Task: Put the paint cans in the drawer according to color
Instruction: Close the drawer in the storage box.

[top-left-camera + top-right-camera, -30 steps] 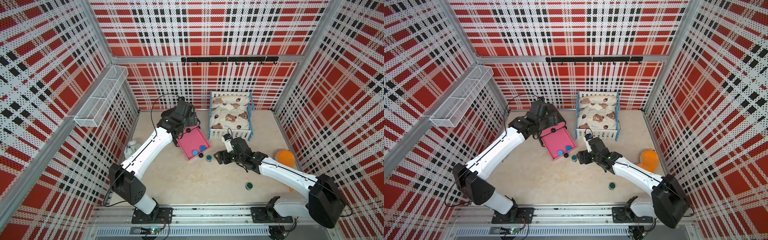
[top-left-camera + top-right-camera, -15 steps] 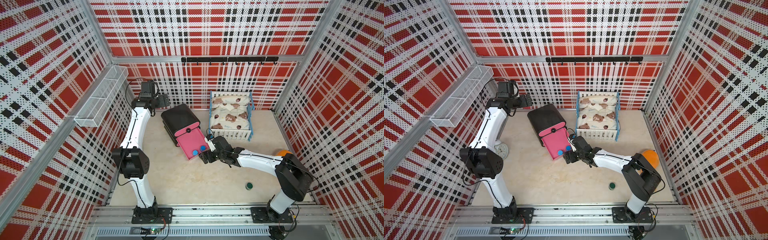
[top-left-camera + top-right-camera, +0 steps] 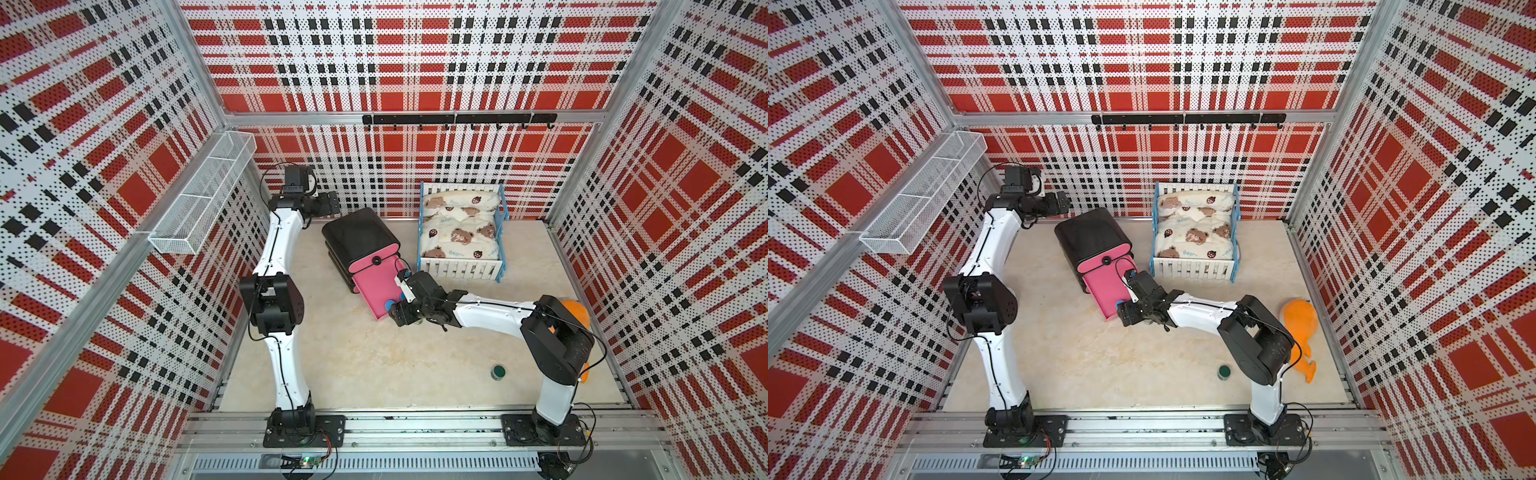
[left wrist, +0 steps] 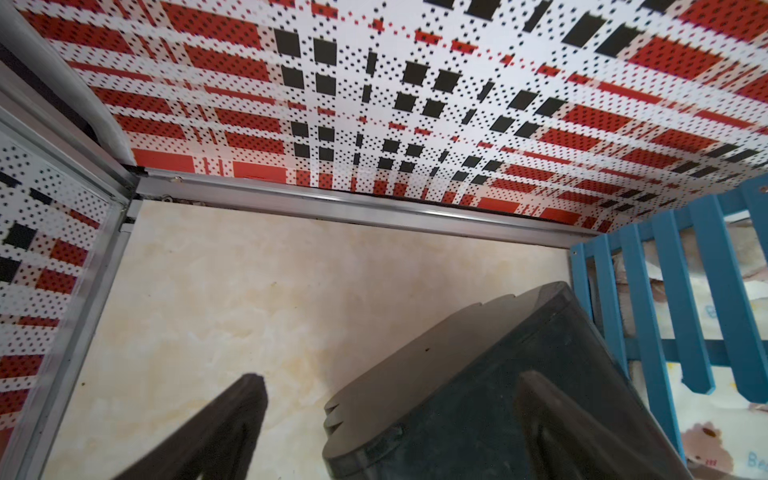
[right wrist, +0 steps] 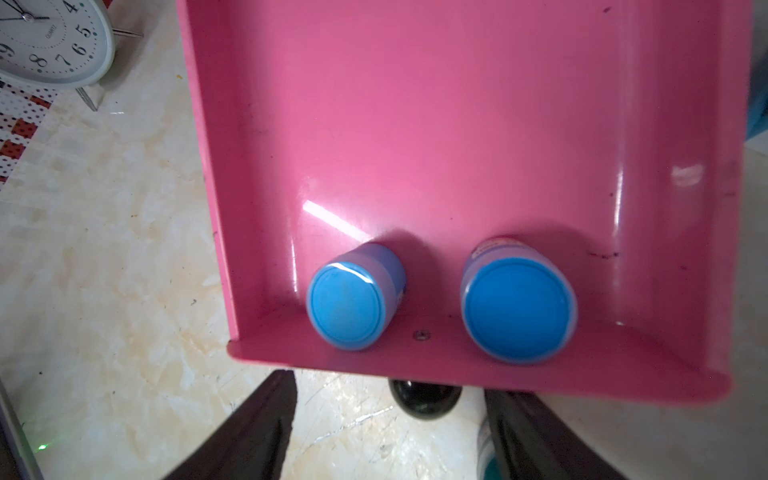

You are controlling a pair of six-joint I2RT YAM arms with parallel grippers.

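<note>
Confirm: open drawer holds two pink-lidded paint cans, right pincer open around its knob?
Wrong on colour: both paint cans in the open drawer have blue lids, clear in the right wrist view. The right pincer does stand open around the knob.

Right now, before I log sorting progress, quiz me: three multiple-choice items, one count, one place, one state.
1. How many blue-lidded cans stand in the open drawer? A one. B three. C two.
2. Where is the dark green can? A in the open drawer. B on the table, near the front. C held aloft.
3. The left end effector is: A open and empty. B shut on a can. C shut on a knob.
Key: C, the right wrist view shows two side by side; B, it sits alone on bare table in both top views; A, its fingers stand apart, gripping nothing.
</note>
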